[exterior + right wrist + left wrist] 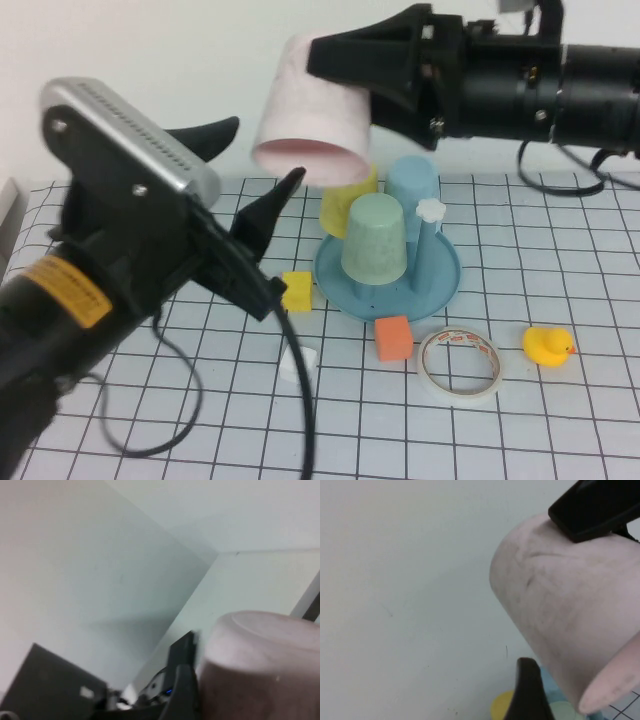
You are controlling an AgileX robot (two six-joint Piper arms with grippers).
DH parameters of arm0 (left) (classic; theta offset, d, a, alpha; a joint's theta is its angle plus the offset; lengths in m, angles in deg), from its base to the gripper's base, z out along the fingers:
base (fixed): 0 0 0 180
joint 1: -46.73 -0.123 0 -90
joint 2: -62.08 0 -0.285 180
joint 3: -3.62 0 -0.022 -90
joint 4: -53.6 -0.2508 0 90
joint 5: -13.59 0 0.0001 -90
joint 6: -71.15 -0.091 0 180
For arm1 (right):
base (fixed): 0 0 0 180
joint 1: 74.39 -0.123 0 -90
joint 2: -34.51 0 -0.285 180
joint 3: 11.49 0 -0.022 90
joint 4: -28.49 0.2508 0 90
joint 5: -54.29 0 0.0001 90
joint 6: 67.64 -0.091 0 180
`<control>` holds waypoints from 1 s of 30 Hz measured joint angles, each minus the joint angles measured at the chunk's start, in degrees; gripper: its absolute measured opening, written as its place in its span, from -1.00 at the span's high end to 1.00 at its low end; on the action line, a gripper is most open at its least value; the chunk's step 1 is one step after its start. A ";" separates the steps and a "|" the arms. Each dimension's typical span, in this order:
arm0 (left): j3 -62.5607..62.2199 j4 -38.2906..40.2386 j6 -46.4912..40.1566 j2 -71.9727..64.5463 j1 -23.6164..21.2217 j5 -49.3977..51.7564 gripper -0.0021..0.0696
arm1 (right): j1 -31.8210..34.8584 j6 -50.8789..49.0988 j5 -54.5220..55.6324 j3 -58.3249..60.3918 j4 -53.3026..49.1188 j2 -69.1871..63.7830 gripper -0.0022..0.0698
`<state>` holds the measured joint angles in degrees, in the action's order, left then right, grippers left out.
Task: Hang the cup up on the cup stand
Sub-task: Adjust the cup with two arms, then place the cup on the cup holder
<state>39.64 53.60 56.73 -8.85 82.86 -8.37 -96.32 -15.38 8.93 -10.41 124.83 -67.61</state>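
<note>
High view: right end effector (330,62) carrying the cup (312,115), mouth tilted down, above the cup stand (388,285) near the surface's far edge; left end effector (262,165) hovering alongside, fingers apart.

Left wrist view: risking a knock against the cup.

Right wrist view: possibly missing the free peg (430,212).

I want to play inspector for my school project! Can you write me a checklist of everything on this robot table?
Surface: white table with a black grid.
Job's things: pale pink plastic cup held in the air upside down, tilted; round blue cup stand, white-capped peg free.
Clutter: mint, light blue and yellow cups on the stand; yellow and orange blocks, tape ring, yellow rubber duck.
Grippers: right pincer open with the pink cup on its fingers; left pincer open beside it.
Cables: black cable trailing from the left arm.
Surroundings: plain white wall.
</note>
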 joint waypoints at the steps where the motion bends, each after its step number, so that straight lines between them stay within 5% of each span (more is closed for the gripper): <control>1: 0.00 0.00 0.00 1.35 0.00 1.30 -0.29 | 0.64 1.79 0.00 0.00 0.00 0.24 -0.69; 8: 0.00 0.00 0.51 12.68 0.00 15.94 -0.16 | 4.60 14.67 0.00 -0.09 -0.17 2.38 -0.69; 13: 0.00 -0.57 0.51 20.43 -2.09 32.30 0.59 | 6.23 22.13 0.00 -0.09 -8.78 3.94 -0.69; 16: 0.00 -2.40 1.68 24.24 -5.24 43.03 0.84 | 6.60 23.86 1.58 -0.09 -16.80 4.07 -0.69; 23: 5.25 -13.73 13.89 32.27 -12.42 55.32 0.93 | 6.60 27.83 10.90 0.03 -27.51 4.07 -0.69; 30: 10.82 -25.06 32.00 40.69 -15.98 60.99 0.94 | 6.60 39.43 23.61 5.78 -20.35 4.07 -0.68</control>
<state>50.46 28.53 88.73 31.84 66.88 52.63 -89.72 24.05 32.54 -4.63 104.49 -63.54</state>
